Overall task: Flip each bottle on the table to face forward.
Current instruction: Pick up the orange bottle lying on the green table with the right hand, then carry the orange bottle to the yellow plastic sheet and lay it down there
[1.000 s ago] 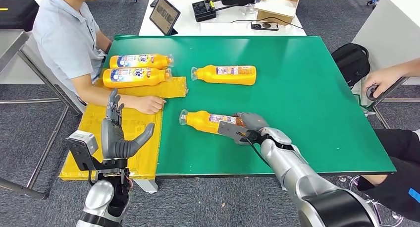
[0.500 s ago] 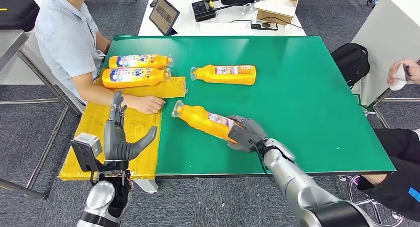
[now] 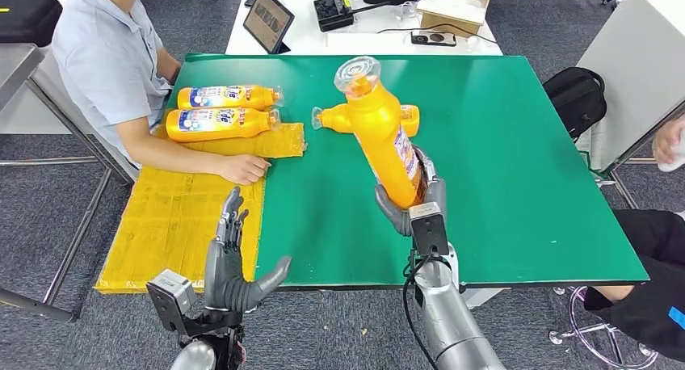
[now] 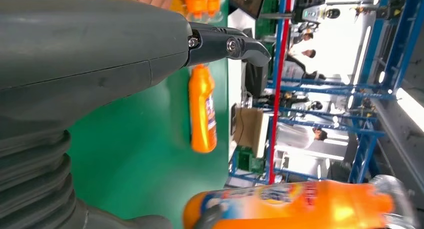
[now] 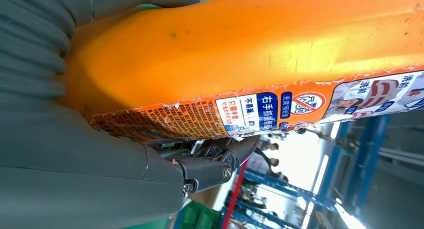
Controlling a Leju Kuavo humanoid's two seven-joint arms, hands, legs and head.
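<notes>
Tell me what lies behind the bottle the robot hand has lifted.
Behind the lifted bottle, held by the right robot hand, another orange bottle lies on the green table; its middle is covered.

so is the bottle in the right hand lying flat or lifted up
Lifted up. The right hand grips the orange bottle by its base, clear of the green table, cap end raised and tilted toward the camera.

Grey carpet floor (image 3: 48, 224), white table (image 3: 323, 40) behind, perhaps blue racking (image 4: 372, 89).

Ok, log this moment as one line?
right hand: holds bottle lifted, cap up | left hand: open, off the table | three bottles lying flat
</notes>
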